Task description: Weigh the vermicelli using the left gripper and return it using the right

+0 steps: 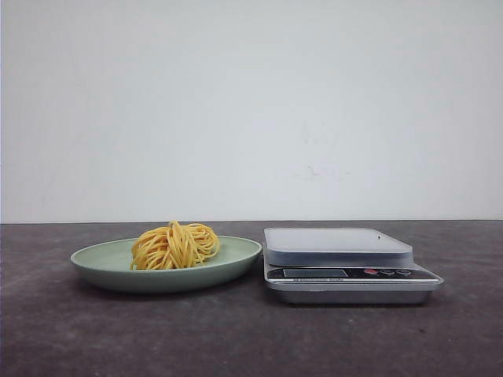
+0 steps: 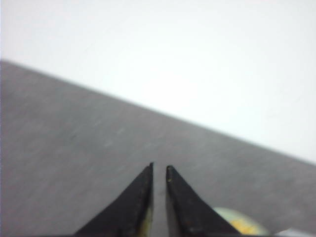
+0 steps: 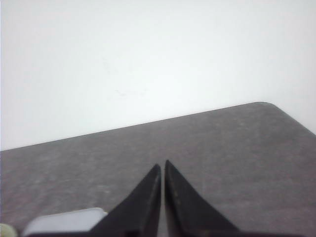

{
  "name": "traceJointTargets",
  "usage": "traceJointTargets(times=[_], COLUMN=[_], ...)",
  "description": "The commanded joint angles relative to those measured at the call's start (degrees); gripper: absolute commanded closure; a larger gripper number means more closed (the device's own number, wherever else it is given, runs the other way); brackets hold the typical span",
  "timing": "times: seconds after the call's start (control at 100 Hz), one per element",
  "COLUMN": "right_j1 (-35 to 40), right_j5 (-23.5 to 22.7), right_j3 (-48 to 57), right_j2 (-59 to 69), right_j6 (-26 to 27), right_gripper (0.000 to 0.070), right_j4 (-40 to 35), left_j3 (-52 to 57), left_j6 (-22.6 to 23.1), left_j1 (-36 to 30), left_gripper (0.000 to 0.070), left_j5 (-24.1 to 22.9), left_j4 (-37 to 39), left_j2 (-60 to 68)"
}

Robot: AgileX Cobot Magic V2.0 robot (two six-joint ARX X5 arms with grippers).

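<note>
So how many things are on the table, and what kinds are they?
Noodle nests: 1
Plates: 1
Kitchen scales: 1
Total: 3

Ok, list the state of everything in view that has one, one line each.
vermicelli: coiled in a nest on the plate, untouched.
plate: upright on the table, holding the vermicelli.
scale: platform bare, display unreadable.
left hand: nearly shut, holding nothing.
right hand: shut, holding nothing.
</note>
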Motion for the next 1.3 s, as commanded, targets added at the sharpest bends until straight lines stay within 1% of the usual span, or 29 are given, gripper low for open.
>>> traceJointTargets(times=[0.0, 0.07, 0.14, 0.17, 0.19, 0.21, 0.24, 0.28, 0.3, 0.32, 0.35, 0.37, 0.46, 0.54, 0.63, 0.67, 0.71, 0.79, 0.88, 0.97, 1.06, 1.17, 1.29], right_j1=[0.2, 0.2, 0.2, 0.2, 0.2, 0.2, 0.2, 0.2, 0.2, 0.2, 0.2, 0.2, 0.2, 0.2, 0.2, 0.2, 0.2, 0.2, 0.5, 0.7, 0.9, 1.2, 1.3], right_j5=[-1.5, -3.5, -5.6, -6.5, -7.2, -7.8, -8.6, -9.6, -10.3, -10.8, -11.7, -12.2, -13.4, -14.0, -15.6, -16.3, -16.5, -16.5, -16.4, -16.4, -16.4, -16.4, -16.4], right_j3=[3.7, 6.9, 9.4, 10.3, 10.8, 11.2, 11.9, 12.5, 12.7, 12.9, 13.2, 13.4, 14.2, 14.6, 15.0, 15.1, 15.1, 15.1, 15.1, 15.1, 15.1, 15.1, 15.1], right_j2=[1.9, 3.8, 5.7, 6.6, 7.1, 7.6, 8.2, 9.0, 9.4, 9.6, 10.1, 10.3, 11.5, 12.3, 13.5, 14.2, 14.7, 15.7, 16.5, 17.1, 17.4, 17.4, 17.4], right_j6=[0.1, -0.5, -0.9, -0.9, -1.0, -1.0, -0.9, -1.1, -1.2, -1.4, -1.4, -1.4, -1.4, -1.8, -1.9, -2.2, -2.3, -3.2, -3.7, -3.7, -3.7, -3.8, -3.8], right_gripper=[0.0696, 0.0696, 0.0696, 0.0693, 0.0684, 0.0662, 0.0581, 0.0421, 0.0333, 0.0254, 0.0178, 0.0164, 0.0165, 0.0165, 0.0165, 0.0165, 0.0165, 0.0165, 0.0165, 0.0165, 0.0165, 0.0165, 0.0165], right_j4=[-2.1, -4.5, -6.8, -7.6, -8.0, -8.3, -8.7, -8.8, -8.7, -8.7, -8.8, -8.7, -9.0, -9.0, -9.1, -9.4, -9.6, -10.2, -10.6, -10.6, -10.7, -11.1, -11.4], left_j3=[5.4, 10.6, 14.6, 15.8, 16.5, 17.1, 17.8, 18.4, 18.6, 18.8, 19.0, 19.0, 19.0, 19.0, 19.3, 19.8, 20.6, 22.9, 25.7, 28.9, 32.0, 35.0, 37.0], left_j6=[-1.8, -1.0, 2.4, 3.4, 3.5, 3.4, 3.4, 3.3, 3.1, 3.0, 3.1, 3.1, 2.6, 1.1, 0.5, 0.2, 0.2, 0.4, 1.0, 1.6, 1.6, 2.0, 2.3], left_j1=[0.0, 0.0, -0.1, -0.1, -0.1, -0.1, -0.1, -0.1, -0.1, -0.1, -0.1, -0.2, -1.1, -3.0, -6.3, -7.9, -9.7, -13.6, -17.8, -20.9, -23.1, -24.9, -25.8], left_gripper=[0.0685, 0.0686, 0.0680, 0.0636, 0.0578, 0.0503, 0.0375, 0.0214, 0.0156, 0.0127, 0.0130, 0.0142, 0.0149, 0.0152, 0.0166, 0.0192, 0.0192, 0.0192, 0.0192, 0.0192, 0.0192, 0.0192, 0.0192], left_j5=[3.1, 5.0, 8.3, 9.5, 10.1, 10.7, 11.9, 13.4, 14.1, 14.9, 16.3, 17.0, 19.2, 20.2, 20.1, 20.1, 20.1, 19.4, 16.7, 15.1, 14.9, 12.5, 11.6], left_j4=[-1.4, -5.2, -8.5, -9.5, -9.9, -10.4, -11.0, -11.4, -11.6, -11.8, -12.2, -12.3, -12.1, -10.4, -7.5, -6.5, -6.1, -6.1, -6.1, -6.1, -6.2, -6.6, -6.7], left_j2=[3.2, 7.1, 10.6, 11.9, 12.7, 13.4, 14.6, 15.9, 16.5, 17.0, 17.9, 18.4, 21.1, 24.4, 29.4, 32.0, 35.1, 41.4, 49.0, 56.5, 63.5, 70.7, 77.1])
